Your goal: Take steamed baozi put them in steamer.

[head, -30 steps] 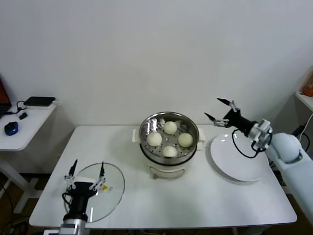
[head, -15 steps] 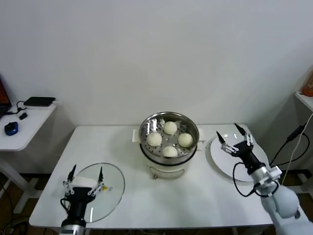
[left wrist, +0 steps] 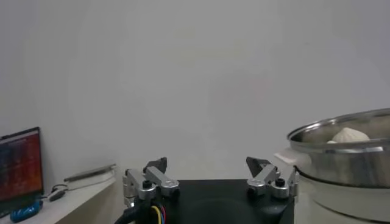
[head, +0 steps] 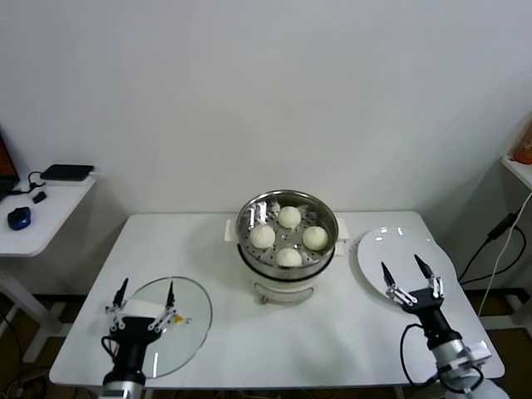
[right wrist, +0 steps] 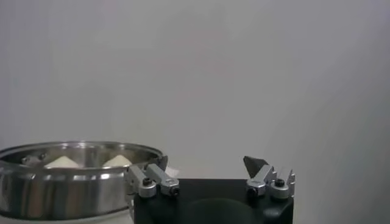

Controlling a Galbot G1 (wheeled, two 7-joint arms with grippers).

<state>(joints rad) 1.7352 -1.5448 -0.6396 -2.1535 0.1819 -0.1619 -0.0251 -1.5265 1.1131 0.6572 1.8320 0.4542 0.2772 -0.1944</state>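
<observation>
A: Right gripper [head: 409,276]? Moving high up by the table's near edge, just beside the plate [head: 378,249], jaws spread wide, holding nothing. Looks finished, hence clear of the pot.

B: Left gripper [head: 147,296]? Likewise spread wide, empty, idle over the glass lid [head: 193,320].

A: Contents? All four steamed baozi [head: 288,217] inside the steamer [head: 287,208], mid-table. Plate bare.

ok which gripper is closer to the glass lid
Left. The left gripper hovers open right over the glass lid; the right gripper is across the table, over the near edge of the plate.
</observation>
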